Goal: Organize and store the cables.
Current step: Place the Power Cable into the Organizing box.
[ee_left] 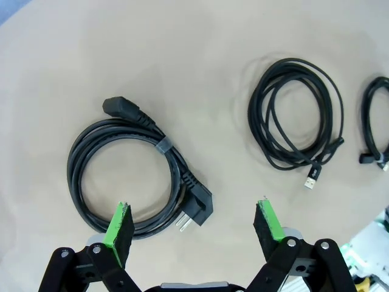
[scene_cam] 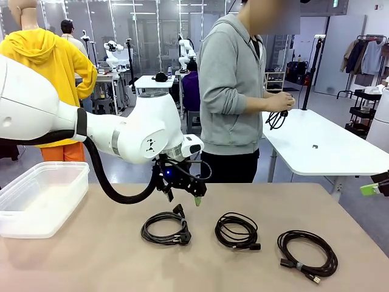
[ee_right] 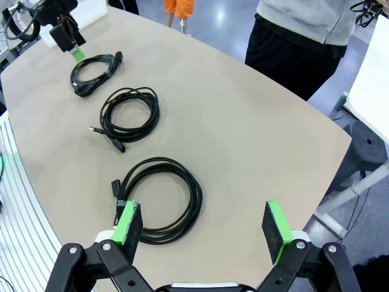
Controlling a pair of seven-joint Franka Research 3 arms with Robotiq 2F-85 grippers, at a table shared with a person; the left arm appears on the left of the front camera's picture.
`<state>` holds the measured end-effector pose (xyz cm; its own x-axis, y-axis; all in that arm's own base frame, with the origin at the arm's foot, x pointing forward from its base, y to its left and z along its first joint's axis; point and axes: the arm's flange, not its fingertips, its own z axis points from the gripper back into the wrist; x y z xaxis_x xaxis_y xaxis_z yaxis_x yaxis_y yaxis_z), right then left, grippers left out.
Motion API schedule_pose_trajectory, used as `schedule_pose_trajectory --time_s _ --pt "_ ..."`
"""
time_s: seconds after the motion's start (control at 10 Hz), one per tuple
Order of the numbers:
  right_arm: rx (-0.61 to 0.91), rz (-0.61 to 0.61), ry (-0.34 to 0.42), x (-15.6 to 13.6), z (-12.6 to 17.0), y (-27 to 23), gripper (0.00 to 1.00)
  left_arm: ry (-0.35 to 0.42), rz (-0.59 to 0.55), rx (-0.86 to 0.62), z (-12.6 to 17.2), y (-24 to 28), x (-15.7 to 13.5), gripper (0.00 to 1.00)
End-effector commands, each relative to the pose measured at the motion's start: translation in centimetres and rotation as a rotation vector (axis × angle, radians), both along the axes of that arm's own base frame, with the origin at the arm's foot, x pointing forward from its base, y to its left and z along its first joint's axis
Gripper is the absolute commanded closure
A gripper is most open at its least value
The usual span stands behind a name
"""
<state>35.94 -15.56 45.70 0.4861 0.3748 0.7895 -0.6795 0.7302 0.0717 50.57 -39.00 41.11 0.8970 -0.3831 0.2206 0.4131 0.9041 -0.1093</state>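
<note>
Okay, my left claw (ee_left: 194,210) is wide open, empty, just above the power cord coil (ee_left: 159,146). My right claw (ee_right: 202,210) is wide open, empty, up clear of the biggest coil (ee_right: 161,162). The third coil (ee_right: 153,112) lies between them on the table (ee_right: 243,121); the person's hand (scene_cam: 281,102) holds a fourth cable (scene_cam: 276,120).

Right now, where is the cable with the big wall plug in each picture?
Front view: the wall-plug cable is the leftmost of three coils, just below the left claw.
Left wrist view: the cable sits left of centre, above the claw's left finger.
Right wrist view: the cable is top left, the farthest coil.
Shared landmark: the middle coil, always its neighbour.
</note>
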Motion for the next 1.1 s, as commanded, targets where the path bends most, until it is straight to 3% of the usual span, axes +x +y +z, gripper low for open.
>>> schedule_pose_trajectory --time_s 0.0,0.1,0.3,0.4,0.6,0.7,0.8,1.0 --pt "0.002 0.013 -0.019 0.2 -0.3 -0.1 0.00 0.079 0.105 -0.025 -0.8 -0.7 1.4 0.00" --pt "0.002 0.013 -0.019 0.2 -0.3 -0.1 0.00 0.077 0.111 -0.080 -1.6 -1.1 1.9 0.00" --pt "0.002 0.013 -0.019 0.2 -0.3 -0.1 0.00 0.167 0.303 -0.091 -4.5 -1.5 2.9 0.00" --pt "0.002 0.013 -0.019 0.2 -0.3 -0.1 0.00 0.158 0.419 -0.104 -5.9 -1.5 3.0 0.00" --pt "0.002 0.013 -0.019 0.2 -0.3 -0.1 0.00 0.182 0.492 -0.017 -7.2 -2.2 2.9 0.00" --pt "0.002 0.013 -0.019 0.2 -0.3 -0.1 0.00 0.172 0.542 -0.010 -7.8 -2.5 2.9 0.00" --pt "0.002 0.013 -0.019 0.2 -0.3 -0.1 0.00 0.099 0.615 -0.023 -8.5 -2.7 2.9 0.00" --pt "0.002 0.013 -0.019 0.2 -0.3 -0.1 0.00 0.045 0.650 -0.019 -9.6 -2.5 3.5 0.00"
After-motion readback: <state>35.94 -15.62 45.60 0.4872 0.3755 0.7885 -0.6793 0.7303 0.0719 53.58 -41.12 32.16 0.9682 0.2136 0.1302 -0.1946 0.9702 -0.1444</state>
